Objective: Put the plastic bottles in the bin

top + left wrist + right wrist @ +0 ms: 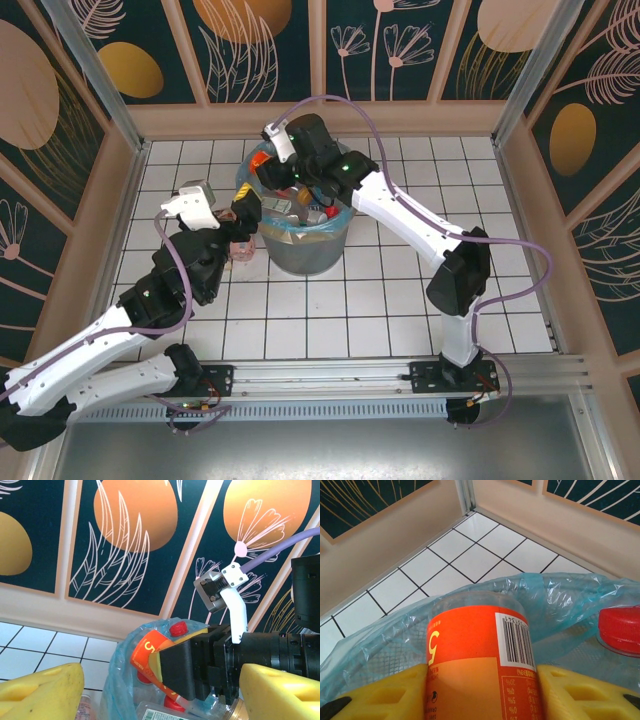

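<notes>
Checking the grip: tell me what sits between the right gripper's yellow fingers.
In the right wrist view, an orange-labelled bottle sits between the fingers, above the bag-lined bin.

Top cam sat high above & behind the arm bases, looking steeply down on the whole tiled surface [400,320], w/ the bin [300,258] mid-frame & far off. Left wrist cam sat low, just beside the bin, facing fwd & up at the painted back wall [130,540]; left hand [160,700] at the bottom edge, right hand [160,662] close ahead. Right wrist cam hung over the bin, v. close, looking down along the orange-label bottle [480,660] toward the surface's corner. All 3 shared the bin's blue bag; both wrist cams shared that bottle.
</notes>
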Motion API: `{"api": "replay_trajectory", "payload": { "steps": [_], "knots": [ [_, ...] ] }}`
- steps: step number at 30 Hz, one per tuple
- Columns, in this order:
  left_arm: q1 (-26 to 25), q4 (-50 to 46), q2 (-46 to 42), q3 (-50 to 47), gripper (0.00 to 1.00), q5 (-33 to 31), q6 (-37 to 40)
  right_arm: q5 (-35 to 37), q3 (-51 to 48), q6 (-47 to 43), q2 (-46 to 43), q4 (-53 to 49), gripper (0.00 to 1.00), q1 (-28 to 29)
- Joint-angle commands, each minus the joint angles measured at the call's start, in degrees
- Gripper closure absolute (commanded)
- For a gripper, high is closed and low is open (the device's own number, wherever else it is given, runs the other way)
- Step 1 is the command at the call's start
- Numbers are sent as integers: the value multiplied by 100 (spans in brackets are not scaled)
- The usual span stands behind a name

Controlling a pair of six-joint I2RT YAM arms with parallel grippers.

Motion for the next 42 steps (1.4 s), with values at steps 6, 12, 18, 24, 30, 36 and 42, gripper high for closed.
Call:
{"api": "replay_trajectory", "payload": {
  "steps": [6,12,18,24,30,36,42],
  "knots": [
    [-3,36,56,-35,19,-55,87,-138,106,-21,-105,-391,41,-1],
    [-2,10,4,-61,19,-52,21,-397,337,-2,-212,-428,54,-24],
    [0,23,13,-100,19,-84,20,-418,-614,44,-935,258,55,-34],
    [-6,4,26,-120,19,-62,-12,-710,-2078,191,-1960,1445,55,-83],
    [-5,14,41,-140,19,-70,-36,-1547,-2882,401,-2399,2245,51,-184],
    [-6,10,70,-120,19,-18,-88,-1840,-2638,316,-2024,2042,45,-172],
    [-4,-59,61,-106,19,-34,-111,-1698,-2475,178,-1907,1935,22,-172]
  ]
}}
